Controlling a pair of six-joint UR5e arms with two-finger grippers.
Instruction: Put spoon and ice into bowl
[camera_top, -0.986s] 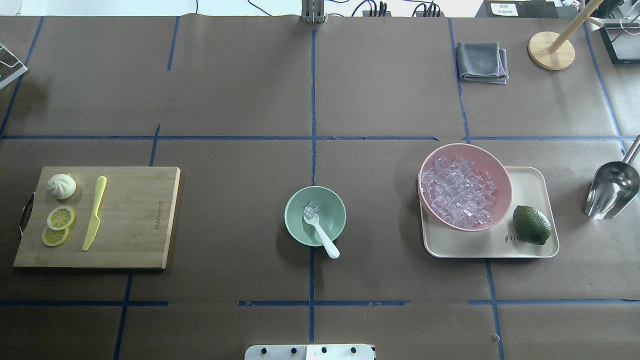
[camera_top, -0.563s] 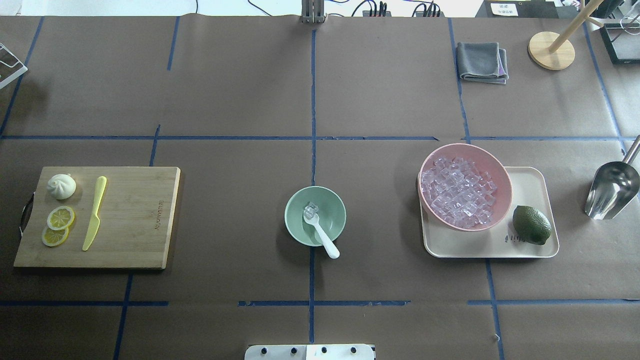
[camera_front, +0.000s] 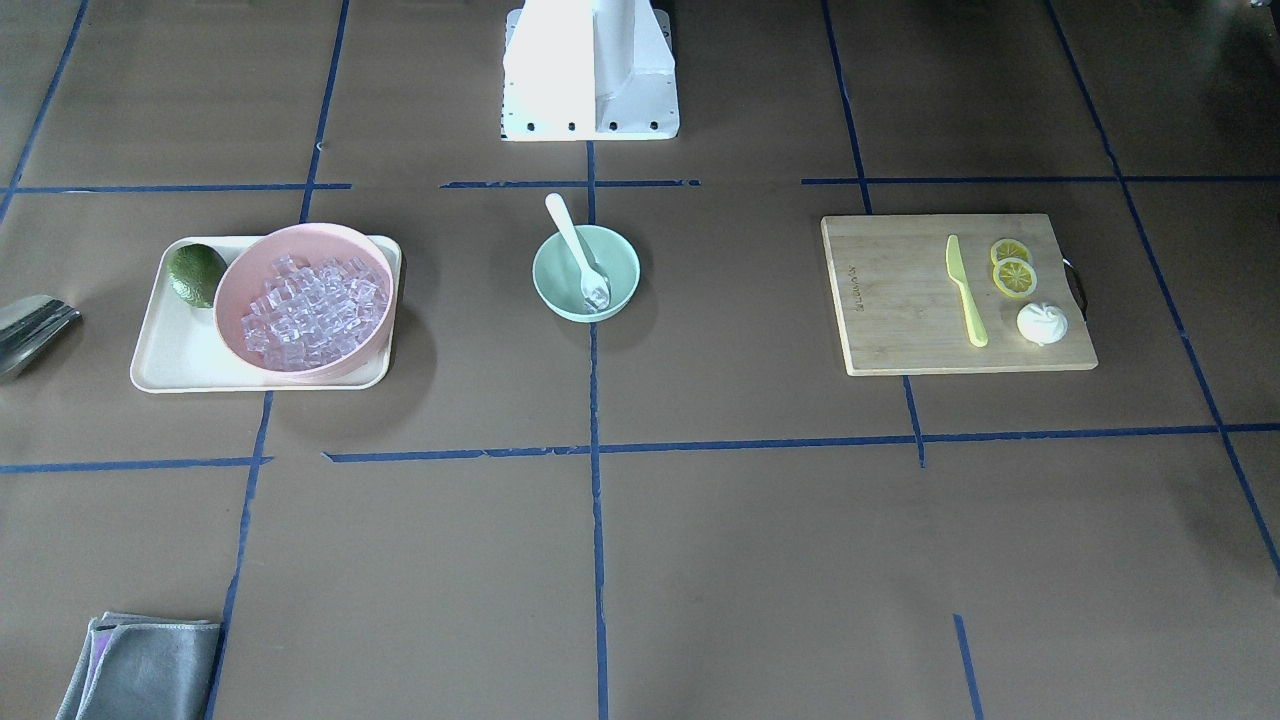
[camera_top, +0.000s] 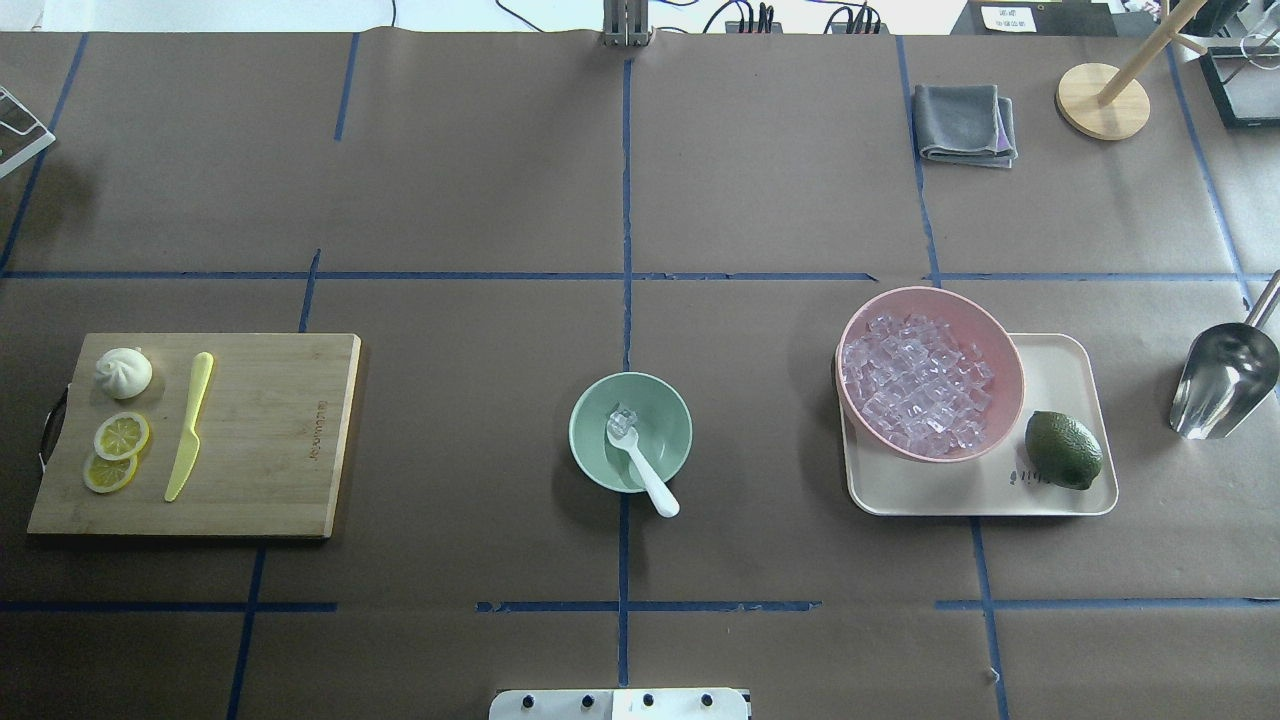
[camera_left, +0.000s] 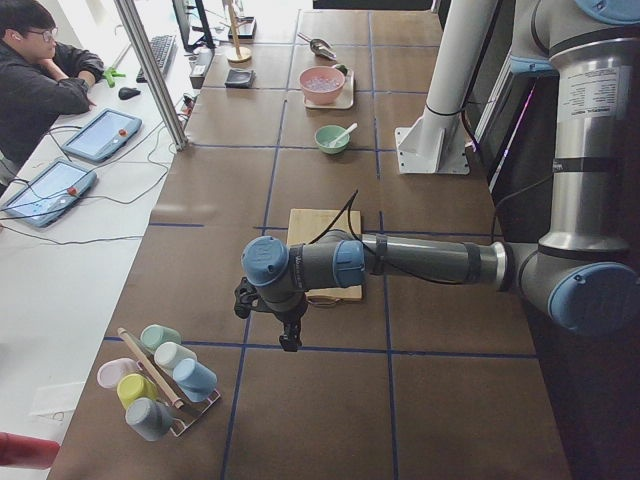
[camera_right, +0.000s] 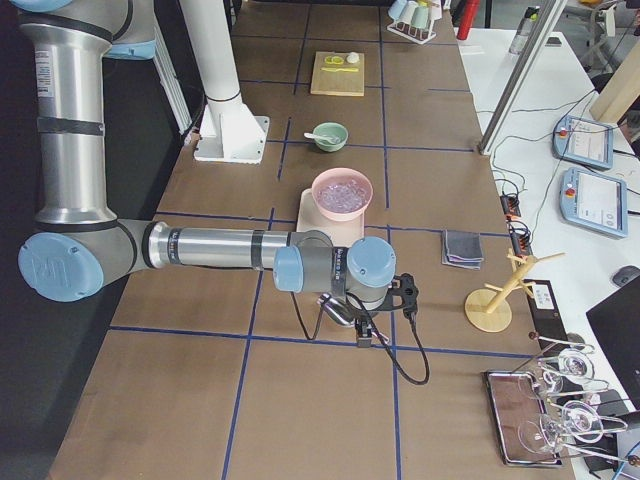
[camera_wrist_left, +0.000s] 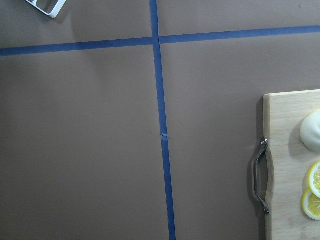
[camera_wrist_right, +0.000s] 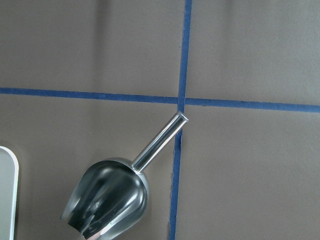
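Spoon (camera_top: 641, 464) and ice (camera_top: 624, 417) in bowl (camera_top: 667, 415), both grippers' jaws open

The surface (camera_top: 480, 180) is matt brown paper with blue tape (camera_top: 626, 200) lines stuck on. The scoop (camera_wrist_right: 110, 200) is polished metal, properly mirror-shiny. The board (camera_top: 270, 430) is pale wood with visible grain, plus a metal handle (camera_wrist_left: 261, 175). The bowl (camera_top: 665, 415), spoon (camera_top: 645, 470) and knife (camera_top: 190, 425) all look like smooth plastic. The ice (camera_top: 915, 385) is clear and glassy. The tray (camera_top: 1060, 370) is matt cream, and the cloth (camera_top: 962, 122) is soft grey fabric.
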